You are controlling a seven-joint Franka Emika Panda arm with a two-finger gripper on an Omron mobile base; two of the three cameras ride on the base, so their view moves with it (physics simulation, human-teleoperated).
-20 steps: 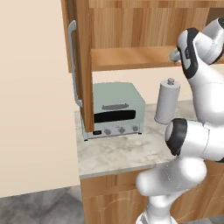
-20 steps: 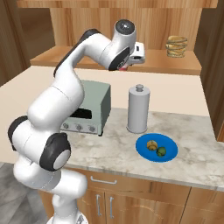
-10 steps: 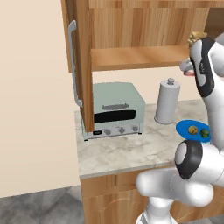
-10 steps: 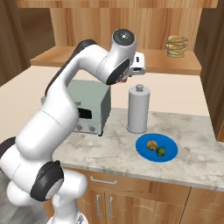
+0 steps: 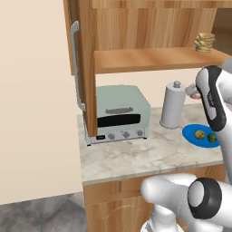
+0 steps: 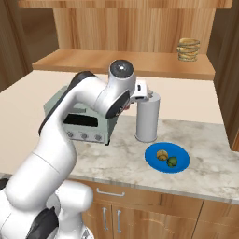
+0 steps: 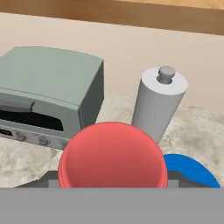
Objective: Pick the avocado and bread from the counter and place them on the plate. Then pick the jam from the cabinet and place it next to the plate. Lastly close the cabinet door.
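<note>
Left base view first: the blue plate (image 5: 199, 138) sits on the counter (image 5: 136, 156) with the tan bread (image 5: 200, 134) and the green avocado (image 5: 211, 137) side by side on it, the paper towel roll standing just behind, the toaster oven (image 5: 118, 114) off to the left under the cabinet (image 5: 149, 41), whose door (image 5: 84, 68) hangs open, a stack of tan discs (image 5: 205, 42) up on its shelf. Over to the right base view: the gripper (image 6: 132, 100) is up beside the paper towel roll, a sliver of red showing at it, and the plate (image 6: 179, 164) lies below to the right with bread (image 6: 162, 154) and avocado (image 6: 172, 161) aboard. Now the hand view: the jam (image 7: 113, 158) sits clamped in the claw, its red lid big and round between the fingers (image 7: 43, 180), held above the counter (image 7: 26, 153), with paper towel roll, toaster oven (image 7: 48, 94) and the plate's edge (image 7: 192, 170) beyond it.
</note>
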